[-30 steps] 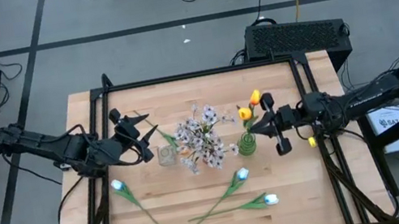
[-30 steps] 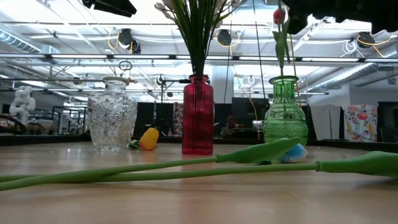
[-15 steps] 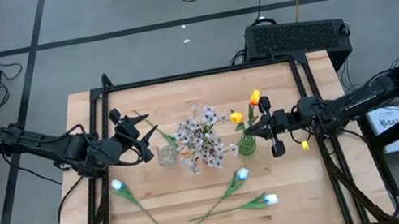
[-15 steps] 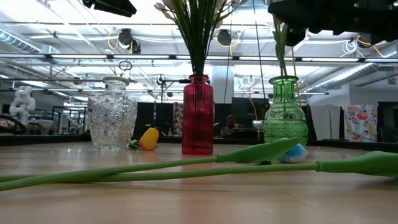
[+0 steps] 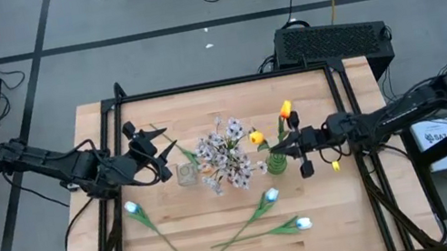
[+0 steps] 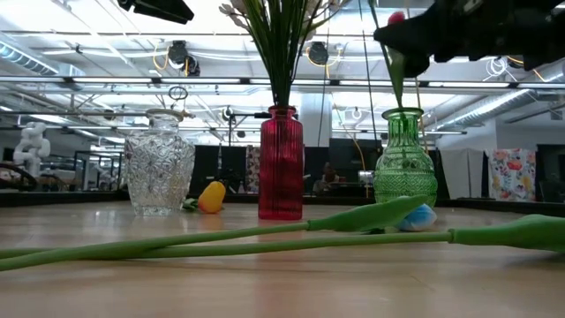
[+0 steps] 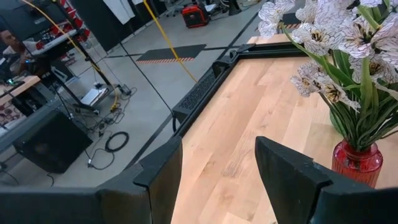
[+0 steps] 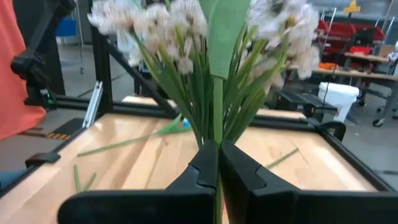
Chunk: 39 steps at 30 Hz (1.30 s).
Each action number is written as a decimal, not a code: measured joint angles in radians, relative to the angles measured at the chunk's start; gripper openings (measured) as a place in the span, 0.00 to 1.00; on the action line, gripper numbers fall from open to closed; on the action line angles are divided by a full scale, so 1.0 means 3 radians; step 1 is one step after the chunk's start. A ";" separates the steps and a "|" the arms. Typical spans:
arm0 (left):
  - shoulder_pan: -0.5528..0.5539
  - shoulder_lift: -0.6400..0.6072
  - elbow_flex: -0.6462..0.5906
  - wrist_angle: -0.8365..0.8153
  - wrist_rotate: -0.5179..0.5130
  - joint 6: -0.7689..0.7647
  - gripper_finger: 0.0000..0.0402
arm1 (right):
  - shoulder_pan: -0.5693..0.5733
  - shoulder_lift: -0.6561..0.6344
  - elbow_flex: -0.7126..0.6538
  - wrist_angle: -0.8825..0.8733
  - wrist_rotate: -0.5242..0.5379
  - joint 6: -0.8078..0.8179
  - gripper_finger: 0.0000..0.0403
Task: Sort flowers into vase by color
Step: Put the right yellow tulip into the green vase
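Right gripper (image 5: 283, 144) pinches orange tulip (image 5: 256, 137) by stem above green vase (image 5: 276, 164), likely to lower stem into neck. Left gripper (image 5: 165, 162) hovers spread near clear vase (image 5: 186, 174), holding nothing. Pale tulips (image 5: 270, 197) lie unsorted on near surface (image 5: 351, 223); blossoms (image 5: 226, 153) fill red vase (image 6: 281, 163).

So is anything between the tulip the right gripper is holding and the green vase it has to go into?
Nothing visible. The right gripper is shut on the orange tulip stem right above the green vase, whose mouth holds another tulip stem. The red vase with its blossoms stands apart beside it.
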 joint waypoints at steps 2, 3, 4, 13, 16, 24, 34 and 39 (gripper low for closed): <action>0.0000 0.0000 0.0000 0.0000 0.0000 0.0000 0.52 | 0.0000 0.0029 0.0000 -0.0037 0.0000 0.0000 0.00; 0.0000 0.0000 0.0000 0.0002 0.0000 0.0000 0.52 | 0.0000 0.0040 0.0000 -0.0048 0.0000 -0.0001 0.00; 0.0000 0.0000 0.0000 0.0001 0.0000 0.0000 0.52 | 0.0000 0.0054 -0.0001 -0.0047 -0.0001 -0.0002 0.00; 0.0000 0.0000 0.0000 0.0000 0.0000 0.0003 0.52 | 0.0000 0.0058 0.0000 -0.0155 -0.0001 -0.0030 0.00; 0.0000 0.0000 0.0000 0.0000 0.0000 0.0004 0.52 | -0.0001 0.0058 0.0000 -0.0226 0.0070 -0.0039 0.00; 0.0000 0.0000 0.0000 0.0000 0.0000 0.0004 0.52 | -0.0001 0.0054 0.0000 -0.0368 0.0072 -0.0051 0.00; 0.0000 0.0000 0.0000 -0.0003 0.0000 0.0004 0.52 | -0.0001 0.0053 0.0000 -0.0606 0.0067 -0.0051 0.00; 0.0000 0.0000 0.0000 -0.0011 0.0001 0.0003 0.52 | -0.0001 0.0049 0.0000 -0.0634 0.0069 -0.0048 0.01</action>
